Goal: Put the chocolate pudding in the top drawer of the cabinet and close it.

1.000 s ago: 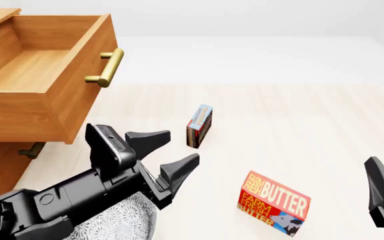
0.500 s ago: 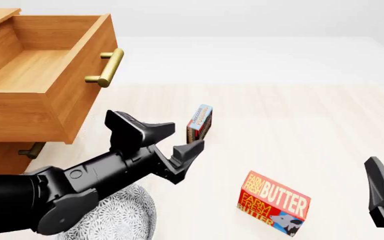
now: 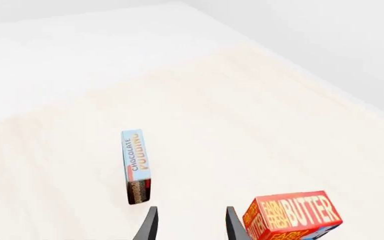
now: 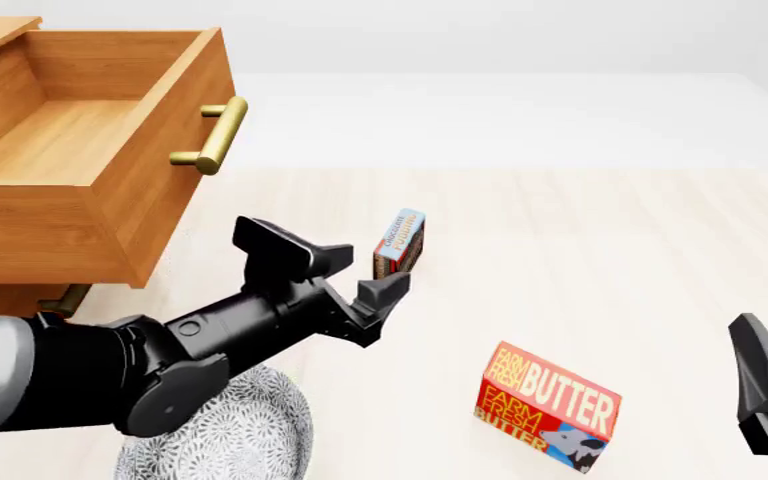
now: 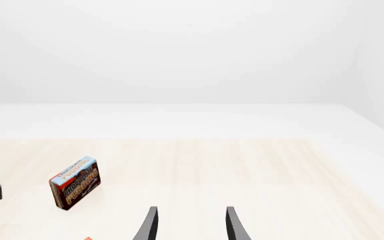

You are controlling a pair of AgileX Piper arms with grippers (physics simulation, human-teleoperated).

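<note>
Front view shows the left gripper (image 4: 368, 270) open just short of the chocolate pudding (image 4: 399, 246), standing on edge near the pulled-out top drawer (image 4: 57, 150); straddle its thin faces squarely before closing, or it may topple.

top drawer (image 4: 84, 150) pulled out and open on top over the table's (image 4: 598, 230) left edge, bare table across the far and right side, butter box (image 4: 548, 407) near the front edge, patterned plate (image 4: 231, 440) front-left under left arm

Blue-and-brown chocolate pudding (image 4: 399, 243); red-orange butter box (image 4: 548, 405) (white lettering); brass handle (image 4: 213, 135).
</note>
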